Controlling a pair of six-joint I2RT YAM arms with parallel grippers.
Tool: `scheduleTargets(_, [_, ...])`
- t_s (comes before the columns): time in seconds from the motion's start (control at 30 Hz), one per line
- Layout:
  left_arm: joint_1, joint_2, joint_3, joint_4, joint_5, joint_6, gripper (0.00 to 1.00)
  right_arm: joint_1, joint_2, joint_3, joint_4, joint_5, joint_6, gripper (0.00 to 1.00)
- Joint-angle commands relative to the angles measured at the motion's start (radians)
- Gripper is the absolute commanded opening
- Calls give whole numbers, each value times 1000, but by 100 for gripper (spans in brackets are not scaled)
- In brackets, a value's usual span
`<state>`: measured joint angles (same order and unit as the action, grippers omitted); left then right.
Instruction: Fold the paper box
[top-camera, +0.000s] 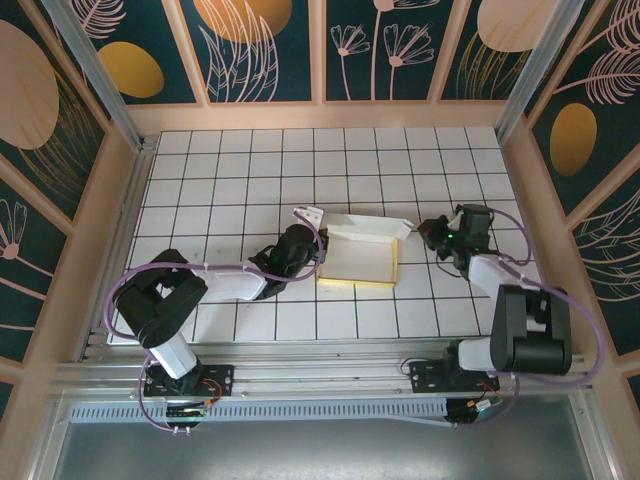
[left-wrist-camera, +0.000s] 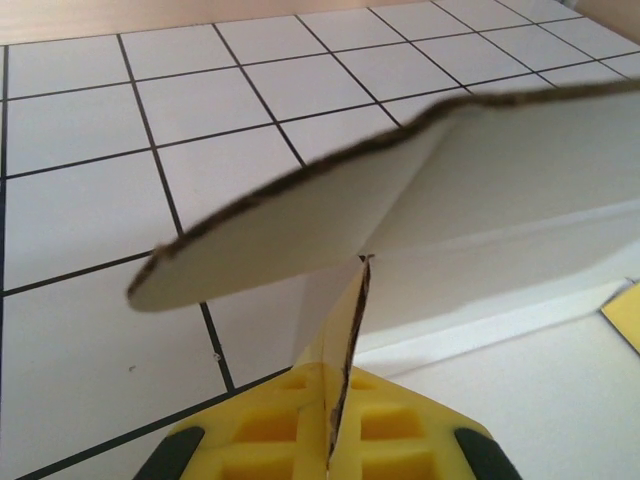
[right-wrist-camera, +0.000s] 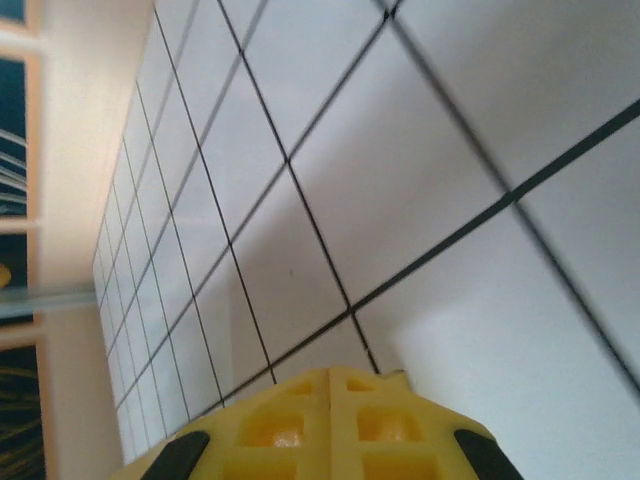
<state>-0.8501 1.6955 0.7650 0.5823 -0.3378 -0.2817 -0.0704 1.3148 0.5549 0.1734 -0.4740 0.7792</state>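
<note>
Half done at best, by estimate. Locate the paper box (top-camera: 358, 258) at centre frame on the tiled table (top-camera: 250, 160) in the top view: raised along the upper long wall, low or flat at the other sides, with yellow showing at the lower and right edges. Treat the other walls and flaps as outstanding. Note the left gripper (top-camera: 311, 230) clamped on the side wall at the box's upper left, pinching card between the yellow fingers (left-wrist-camera: 270, 430). Note the right gripper (top-camera: 430, 232) closed on nothing visible, just beside the upper right end; unable to confirm contact.

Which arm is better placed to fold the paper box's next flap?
Left, probably: the left gripper grips a side wall of the paper box; the right gripper is shut empty beside it.
</note>
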Motion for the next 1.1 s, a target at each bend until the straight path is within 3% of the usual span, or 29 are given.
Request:
scheduleTargets(0.0, [-3,-1,10,-17,-29,1,0,-12,-82,-34,-80,26,-77,1])
scheduleTargets(0.17, [-2,10,14,-12,-5,-1,0,-11,-82,-34,-41,-91,-119,1])
scheduleTargets(0.53, [-3,7,18,-19,-1,-4,0,26,-26,-23,25,-174,-106,0])
scheduleTargets(0.97, [-3,8,26,-24,8,-2,0,63,-14,-14,32,-117,-95,0])
scheduleTargets(1.07, [-2,9,27,-24,10,-2,0,56,-29,-15,20,-78,-98,11])
